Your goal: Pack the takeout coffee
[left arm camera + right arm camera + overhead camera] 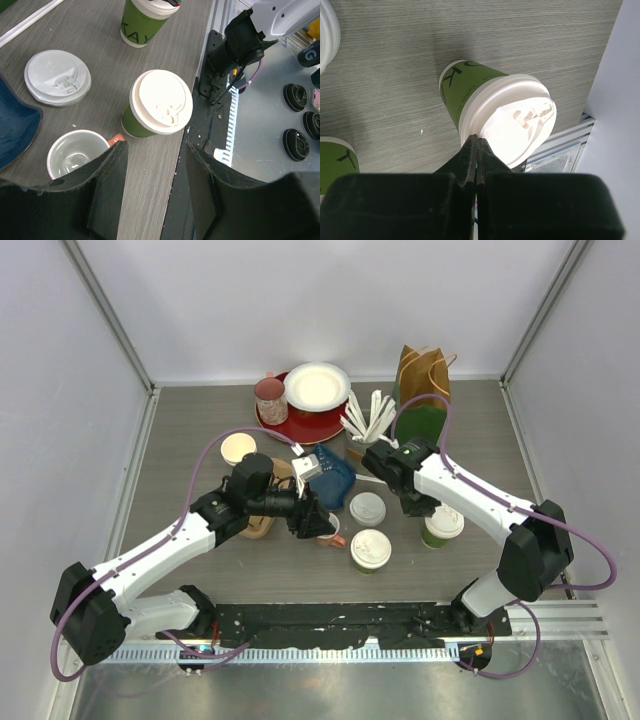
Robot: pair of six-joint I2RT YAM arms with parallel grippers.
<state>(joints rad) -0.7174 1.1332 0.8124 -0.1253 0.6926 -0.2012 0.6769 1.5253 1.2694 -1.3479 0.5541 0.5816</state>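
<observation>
Two lidded cups [371,550] near the tabletop's [200,420] near edge: we record left gripper [156,150] spread above a white mug, right gripper [478,144] pressed together.

Grey wood-grain tabletop [180,440], grain running left to right. White wall panels [300,300] on three sides, joined by slanted aluminium corner posts [112,320]. Black mounting plate [330,618] along near edge, silver slotted rail [565,612] at its right end. Brushed metal sheet [330,695] below. Light even, shadows soft.
</observation>
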